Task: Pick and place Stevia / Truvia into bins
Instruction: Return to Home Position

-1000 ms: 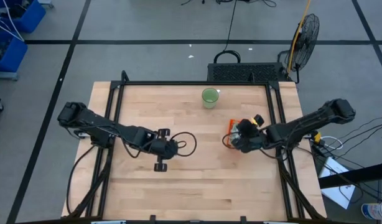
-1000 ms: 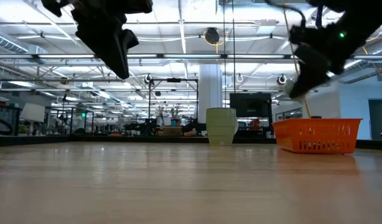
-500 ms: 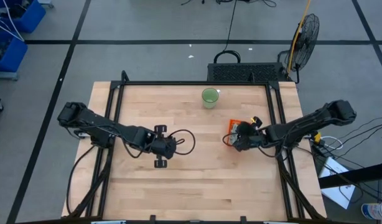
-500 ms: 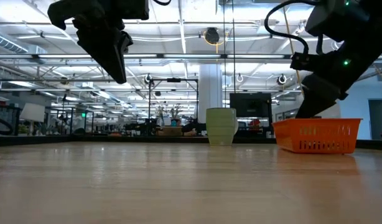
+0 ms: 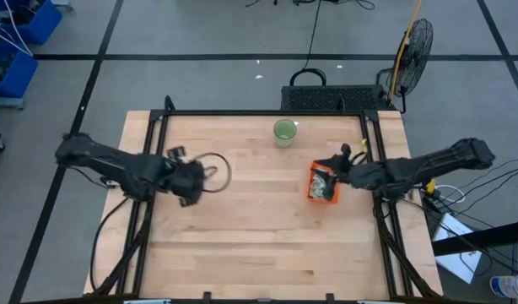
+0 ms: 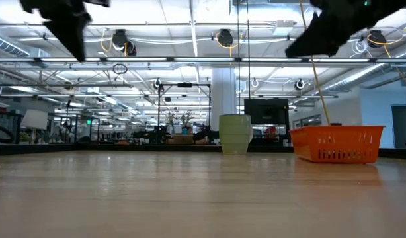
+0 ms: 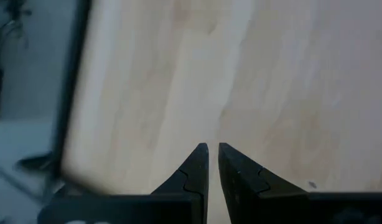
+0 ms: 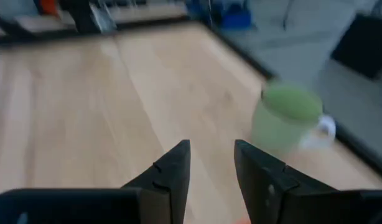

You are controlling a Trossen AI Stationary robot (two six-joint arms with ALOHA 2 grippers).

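Step in hand: by judgement, sorting done and both arms due at their rest pose; no loose sachet visible anywhere on the worktop.
Near ground: bare wood only, across the lower half of the high view.
Left pincer: left of centre in the high view, held above the wood; tips almost together with only a slit between, gripping nothing.
Right pincer: right of centre, just beside the upper edge of the orange bin; tips apart, empty.
Stevia / Truvia sachets: heaped inside the bin, right of centre.
Green cup: farther back, upper centre, well apart from the bin.
Next move: likely folding each arm back toward its own base, with the right one kept clear of the bin wall and the cup.
Count: two pincers, one bin, one cup; sachets too small and too piled to number.
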